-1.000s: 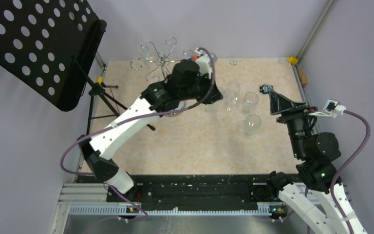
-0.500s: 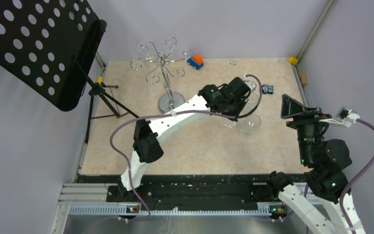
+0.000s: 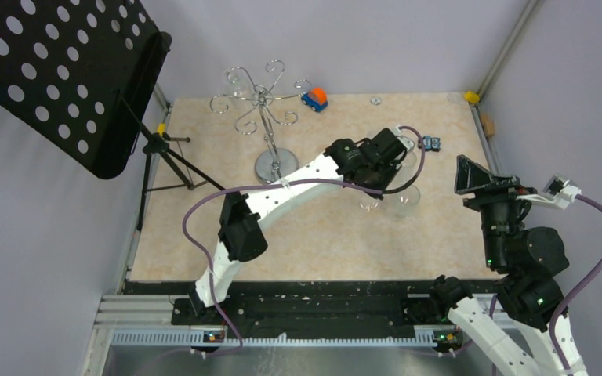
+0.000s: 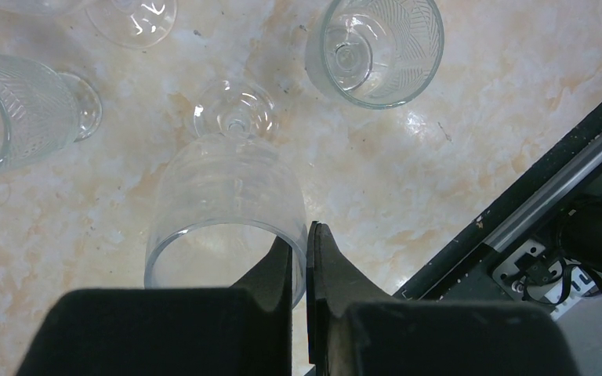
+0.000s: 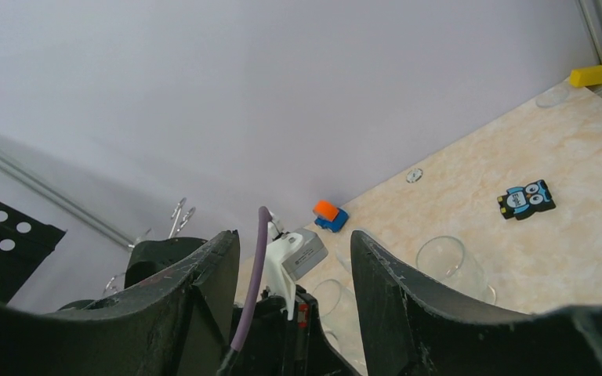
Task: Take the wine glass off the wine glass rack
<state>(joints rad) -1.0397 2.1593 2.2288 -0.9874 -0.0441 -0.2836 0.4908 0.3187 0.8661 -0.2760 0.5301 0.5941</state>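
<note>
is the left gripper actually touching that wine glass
Touching. The left wrist view shows the left gripper pinching the rim of the wine glass, with one finger inside the bowl, one outside and no gap.

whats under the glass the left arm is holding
Through the clear wine glass only its round foot and marbled table show; the left jaws cover the near side.

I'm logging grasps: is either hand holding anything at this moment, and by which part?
The left hand pinches the clear smooth wine glass by its rim. The right hand is open and holds nothing.
</note>
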